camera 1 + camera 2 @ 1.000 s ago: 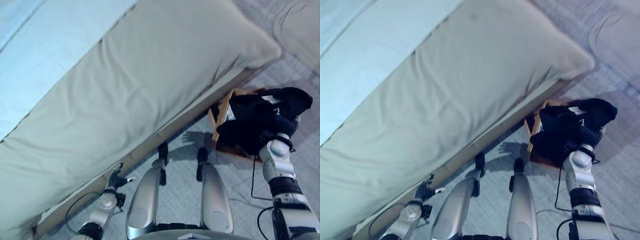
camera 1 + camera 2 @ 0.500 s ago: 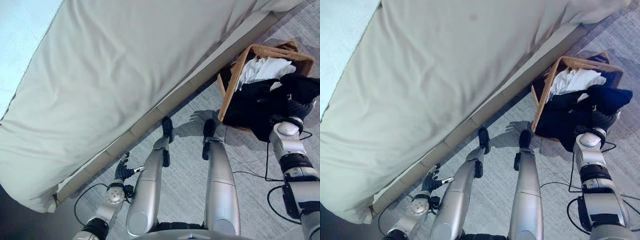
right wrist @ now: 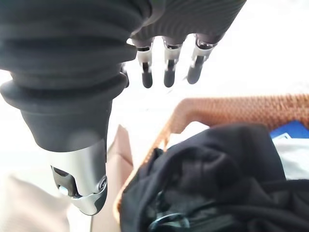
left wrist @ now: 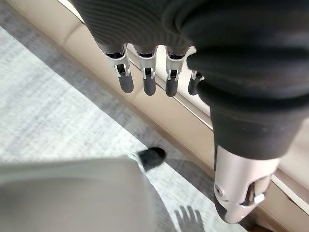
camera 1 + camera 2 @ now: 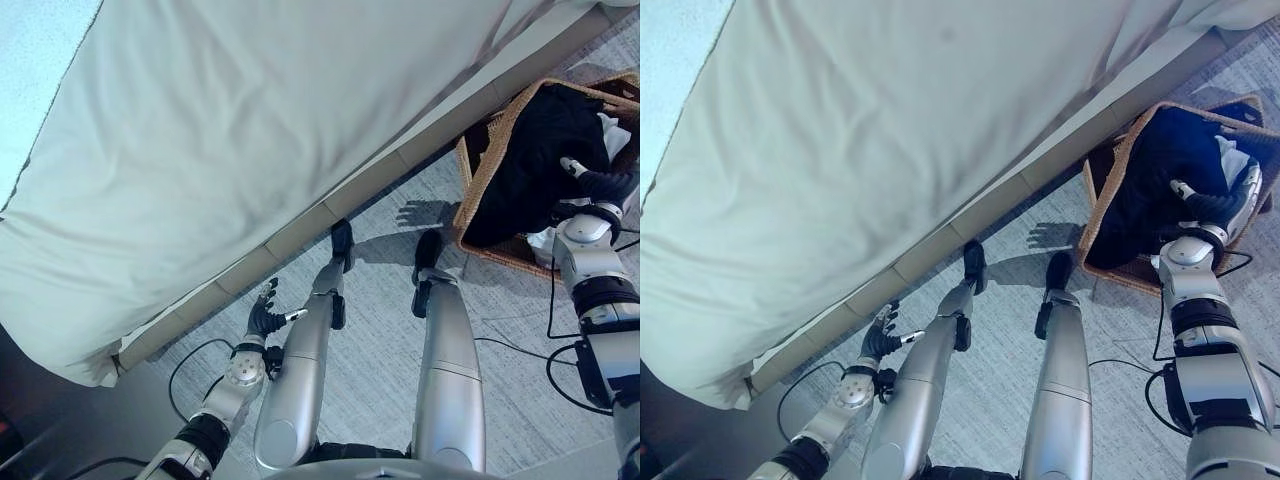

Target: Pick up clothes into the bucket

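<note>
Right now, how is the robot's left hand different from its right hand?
The left hand hangs low over the grey carpet beside the bed's beige base, while the right hand is over the woven wicker basket above the black garment. Both are open with fingers straight, holding nothing.

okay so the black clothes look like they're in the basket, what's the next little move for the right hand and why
Probably lift the right hand clear of the wicker basket. Its fingers hang straight and hold nothing, and the black garment already lies piled inside, within the rim.
</note>
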{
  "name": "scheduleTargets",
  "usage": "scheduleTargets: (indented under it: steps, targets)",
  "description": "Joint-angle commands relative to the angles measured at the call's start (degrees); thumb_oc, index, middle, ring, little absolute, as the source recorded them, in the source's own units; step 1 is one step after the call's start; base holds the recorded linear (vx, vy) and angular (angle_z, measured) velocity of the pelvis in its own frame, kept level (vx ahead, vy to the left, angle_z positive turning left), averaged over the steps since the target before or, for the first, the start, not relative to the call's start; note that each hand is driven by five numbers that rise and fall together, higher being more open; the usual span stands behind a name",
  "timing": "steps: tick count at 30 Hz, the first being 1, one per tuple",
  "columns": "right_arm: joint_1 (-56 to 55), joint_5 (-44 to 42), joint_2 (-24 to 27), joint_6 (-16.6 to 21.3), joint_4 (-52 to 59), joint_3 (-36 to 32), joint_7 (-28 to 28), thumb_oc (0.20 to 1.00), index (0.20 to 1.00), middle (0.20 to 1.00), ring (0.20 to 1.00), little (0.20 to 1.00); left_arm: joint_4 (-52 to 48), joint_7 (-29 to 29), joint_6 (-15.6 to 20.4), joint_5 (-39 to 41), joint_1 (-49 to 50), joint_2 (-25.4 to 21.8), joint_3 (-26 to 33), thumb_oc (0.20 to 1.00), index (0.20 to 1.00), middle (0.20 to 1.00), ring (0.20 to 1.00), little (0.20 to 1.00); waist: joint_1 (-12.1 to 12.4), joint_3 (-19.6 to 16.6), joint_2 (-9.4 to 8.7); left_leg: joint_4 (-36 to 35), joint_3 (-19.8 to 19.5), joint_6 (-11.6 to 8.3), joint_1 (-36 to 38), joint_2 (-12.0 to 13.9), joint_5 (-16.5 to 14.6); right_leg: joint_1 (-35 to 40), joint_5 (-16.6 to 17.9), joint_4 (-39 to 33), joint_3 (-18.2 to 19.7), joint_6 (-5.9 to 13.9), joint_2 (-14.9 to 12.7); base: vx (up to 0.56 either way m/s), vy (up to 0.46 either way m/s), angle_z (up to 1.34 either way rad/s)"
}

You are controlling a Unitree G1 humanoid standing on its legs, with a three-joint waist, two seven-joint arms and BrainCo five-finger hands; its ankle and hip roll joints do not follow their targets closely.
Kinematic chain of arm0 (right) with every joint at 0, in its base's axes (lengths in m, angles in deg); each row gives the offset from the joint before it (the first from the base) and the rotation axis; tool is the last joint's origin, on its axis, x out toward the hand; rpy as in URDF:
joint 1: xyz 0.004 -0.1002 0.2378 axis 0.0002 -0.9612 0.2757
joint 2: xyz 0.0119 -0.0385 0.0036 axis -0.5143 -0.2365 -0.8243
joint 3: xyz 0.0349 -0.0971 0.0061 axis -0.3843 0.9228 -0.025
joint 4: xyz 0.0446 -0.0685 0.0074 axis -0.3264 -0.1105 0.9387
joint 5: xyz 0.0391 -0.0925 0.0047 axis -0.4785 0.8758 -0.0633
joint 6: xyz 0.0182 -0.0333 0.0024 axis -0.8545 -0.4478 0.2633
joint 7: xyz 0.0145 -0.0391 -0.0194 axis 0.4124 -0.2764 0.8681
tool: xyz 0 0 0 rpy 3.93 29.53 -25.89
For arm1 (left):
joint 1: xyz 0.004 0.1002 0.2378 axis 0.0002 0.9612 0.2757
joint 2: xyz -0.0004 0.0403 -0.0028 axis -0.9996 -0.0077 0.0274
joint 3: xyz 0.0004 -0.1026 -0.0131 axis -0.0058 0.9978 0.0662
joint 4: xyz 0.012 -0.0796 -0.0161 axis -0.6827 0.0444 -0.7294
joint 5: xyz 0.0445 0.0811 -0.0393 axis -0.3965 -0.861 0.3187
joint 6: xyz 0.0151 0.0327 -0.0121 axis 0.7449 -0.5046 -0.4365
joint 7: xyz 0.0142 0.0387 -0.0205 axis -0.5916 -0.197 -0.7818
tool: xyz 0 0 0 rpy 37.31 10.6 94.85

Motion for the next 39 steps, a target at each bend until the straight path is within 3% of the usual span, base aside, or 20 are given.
scheduleTargets:
  steps: [1, 12, 13, 14, 15, 23, 31, 39]
  targets:
    - [-0.6, 1.4, 6.1, 0.5, -1.8, 2.2, -0.9, 1.000, 1.000, 1.000, 1.000, 1.000, 0.0, -1.6, 1.2, 0.4, 1.2, 0.6, -0.8, 1.000, 1.000, 1.000, 1.000, 1.000, -1.8, -0.6, 3.19, 5.3, 1.3, -0.43, 1.6, 0.1, -6.7, 3.0, 6.0, -9.6, 1.1, 4.11, 2.1, -0.02, -0.009, 0.03]
    - [-8.1, 1.0, 0.1, -0.2, -4.7, 0.8, 1.8, 1.000, 1.000, 1.000, 1.000, 1.000, 5.3, -2.4, -0.1, -1.7, 1.2, 0.8, 1.7, 1.000, 1.000, 1.000, 1.000, 1.000, -2.4, -0.6, 0.08, 5.4, 0.8, -0.42, 5.8, 0.6, -7.1, 9.8, 7.6, -13.3, -0.2, 4.58, 2.4, -0.03, -0.003, 0.05]
    - [-12.1, 0.7, -3.0, 0.3, -2.5, -0.5, 2.2, 1.000, 1.000, 1.000, 1.000, 1.000, 7.3, -2.5, -0.6, -1.9, 0.9, 1.0, 3.5, 1.000, 1.000, 1.000, 1.000, 1.000, -2.8, -0.6, -0.98, 5.2, 1.1, -0.04, 6.7, 0.8, -5.6, 11.5, 9.7, -14.7, -1.0, 4.19, 2.3, -0.01, -0.005, 0.09]
    - [-12.4, 0.7, -3.1, 0.3, -2.5, -0.4, 2.2, 1.000, 1.000, 1.000, 1.000, 1.000, 7.4, -2.5, -0.6, -1.8, 1.2, 1.0, 3.4, 1.000, 1.000, 1.000, 1.000, 1.000, -2.7, -0.6, -0.95, 5.5, 0.7, -0.32, 8.0, 0.8, -7.4, 12.6, 7.9, -14.1, -0.5, 4.63, 2.4, -0.09, -0.008, 0.04]
    - [-16.9, 0.3, -6.8, 1.0, 0.1, -1.5, 3.5, 1.000, 1.000, 1.000, 1.000, 1.000, 9.2, -2.5, -0.9, -2.1, 1.1, 1.2, 5.4, 1.000, 1.000, 1.000, 1.000, 1.000, -3.2, -0.6, -2.20, 5.0, 0.8, -0.01, 9.8, 0.9, -5.9, 15.2, 10.1, -16.1, -1.3, 4.34, 2.3, 0.01, -0.018, -0.03]
    - [-29.6, -0.3, -16.0, 1.7, 3.7, -2.5, 15.1, 1.000, 1.000, 1.000, 1.000, 1.000, 13.8, 1.4, -2.2, -4.0, 2.0, -0.1, 12.8, 1.000, 1.000, 1.000, 1.000, 1.000, -2.7, -1.1, -6.30, 0.7, -0.6, -0.06, 26.2, 1.3, -6.7, 33.6, 10.9, -23.4, -4.0, 5.18, 2.6, 0.03, -0.022, -0.03]
    - [-39.6, 0.7, -23.6, 0.3, 0.9, -1.8, 23.9, 1.000, 1.000, 1.000, 1.000, 1.000, 20.3, 5.9, -3.8, -6.4, 5.2, -0.4, 18.9, 1.000, 1.000, 1.000, 1.000, 1.000, -1.9, -12.1, -9.92, -6.1, -1.0, -0.13, 37.9, 1.8, -6.7, 46.2, 10.9, -30.4, -5.6, 5.98, 4.4, 0.13, -0.002, 0.05]
    - [-44.0, 2.4, -26.6, -2.4, -6.7, -1.4, 31.0, 1.000, 1.000, 1.000, 1.000, 1.000, 28.5, 12.8, -5.4, -4.9, 8.4, 1.5, 22.9, 1.000, 1.000, 1.000, 1.000, 1.000, -1.6, -20.9, -11.36, -10.0, 0.4, -0.28, 47.0, 3.0, -7.8, 55.8, 10.5, -36.3, -5.0, 6.28, 6.0, 0.10, 0.019, -0.02]
